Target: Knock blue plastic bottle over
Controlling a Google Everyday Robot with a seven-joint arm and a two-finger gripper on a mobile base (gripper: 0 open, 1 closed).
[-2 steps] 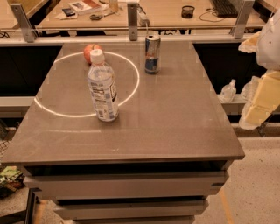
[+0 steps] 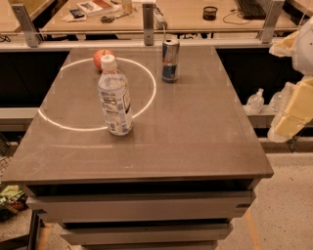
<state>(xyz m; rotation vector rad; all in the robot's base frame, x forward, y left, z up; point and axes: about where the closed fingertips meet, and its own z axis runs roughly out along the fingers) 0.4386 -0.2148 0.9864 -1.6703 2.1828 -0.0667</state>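
The blue plastic bottle (image 2: 115, 97), clear and faintly bluish with a white cap and a white printed label, stands upright on the grey table (image 2: 195, 132), left of the middle, on the near rim of a white ring of light. My gripper (image 2: 293, 114) shows as cream-coloured parts at the right edge of the camera view, off the table's right side and well apart from the bottle.
A slim blue-and-silver can (image 2: 170, 59) stands upright at the back middle. A red apple (image 2: 101, 57) lies behind the bottle. Small clear pump bottles (image 2: 255, 102) sit on a lower ledge to the right. A cluttered desk (image 2: 195, 12) runs behind the table.
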